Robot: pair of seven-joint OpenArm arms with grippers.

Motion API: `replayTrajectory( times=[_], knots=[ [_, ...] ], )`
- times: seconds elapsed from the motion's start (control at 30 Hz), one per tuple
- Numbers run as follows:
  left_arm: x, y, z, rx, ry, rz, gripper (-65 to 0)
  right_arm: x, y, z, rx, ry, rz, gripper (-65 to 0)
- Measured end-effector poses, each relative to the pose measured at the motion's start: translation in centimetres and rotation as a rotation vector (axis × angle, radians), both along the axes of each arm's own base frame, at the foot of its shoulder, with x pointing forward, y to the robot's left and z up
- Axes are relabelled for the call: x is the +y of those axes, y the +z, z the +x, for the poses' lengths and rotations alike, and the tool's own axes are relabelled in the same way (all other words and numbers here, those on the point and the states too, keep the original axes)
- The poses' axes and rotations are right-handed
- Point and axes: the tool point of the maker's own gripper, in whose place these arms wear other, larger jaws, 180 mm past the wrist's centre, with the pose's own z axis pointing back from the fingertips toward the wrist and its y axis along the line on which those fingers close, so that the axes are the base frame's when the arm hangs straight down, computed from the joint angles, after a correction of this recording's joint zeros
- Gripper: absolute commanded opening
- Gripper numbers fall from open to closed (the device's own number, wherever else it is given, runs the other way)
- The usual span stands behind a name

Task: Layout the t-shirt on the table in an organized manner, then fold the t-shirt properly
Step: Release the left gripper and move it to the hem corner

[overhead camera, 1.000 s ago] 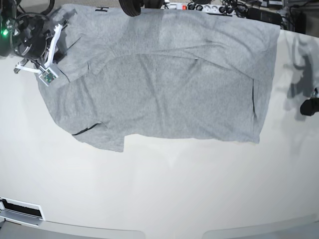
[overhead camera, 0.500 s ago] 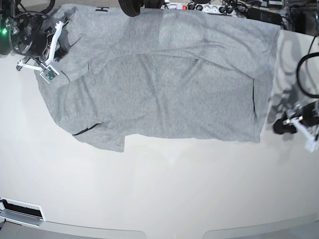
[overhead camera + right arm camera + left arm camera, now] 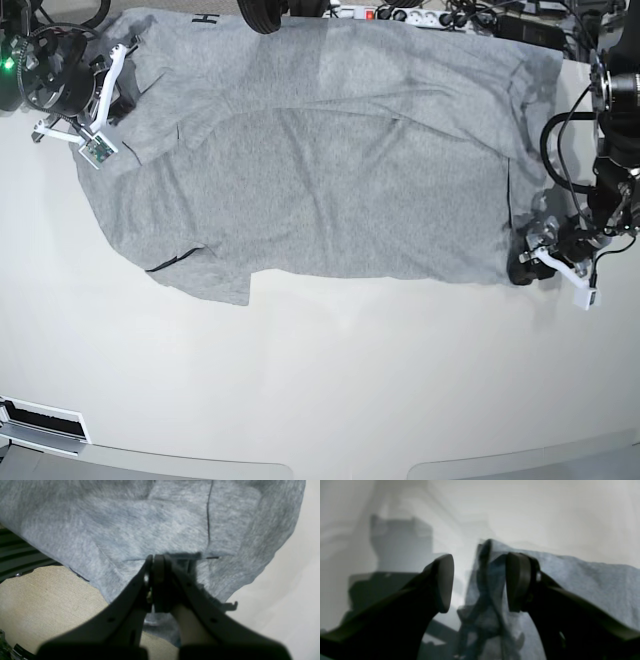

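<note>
The heather-grey t-shirt (image 3: 330, 190) lies spread across the far half of the off-white table (image 3: 320, 380), with a sleeve pointing toward the near left. My left gripper (image 3: 522, 268) sits low at the shirt's near right corner. In the left wrist view it (image 3: 481, 582) is open, and the shirt's dark-edged corner (image 3: 486, 562) stands between its fingers (image 3: 443, 582). My right gripper (image 3: 126, 98) is at the shirt's far left end. In the right wrist view it (image 3: 155, 562) is shut and empty, above the t-shirt (image 3: 160, 527).
Cables and a power strip (image 3: 420, 15) run along the table's far edge, beside a black round part (image 3: 262, 12). The left arm's cables (image 3: 560, 150) hang at the right edge. Beige floor (image 3: 50, 600) shows past the table's edge under the right gripper.
My left arm has come in from the right and down to the shirt's near right corner, and its jaws have opened. The shirt's right edge has stayed as it was. The right gripper has stayed put.
</note>
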Motion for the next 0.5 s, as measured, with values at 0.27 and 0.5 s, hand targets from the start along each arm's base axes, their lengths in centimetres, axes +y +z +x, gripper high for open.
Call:
replayTrajectory(
  times=[0.27,0.5],
  knots=[
    [-3.0,-0.4,-0.8,0.036,-0.075,-0.096,-39.9,0.2,0.7,1.7,-0.055,-0.001,0.013,-65.0],
    [-1.2,-0.9,-0.7,0.073,0.055,-0.098,-65.0,0.0,2.7,6.4,-0.266,-0.072,0.014,-51.1]
  ],
)
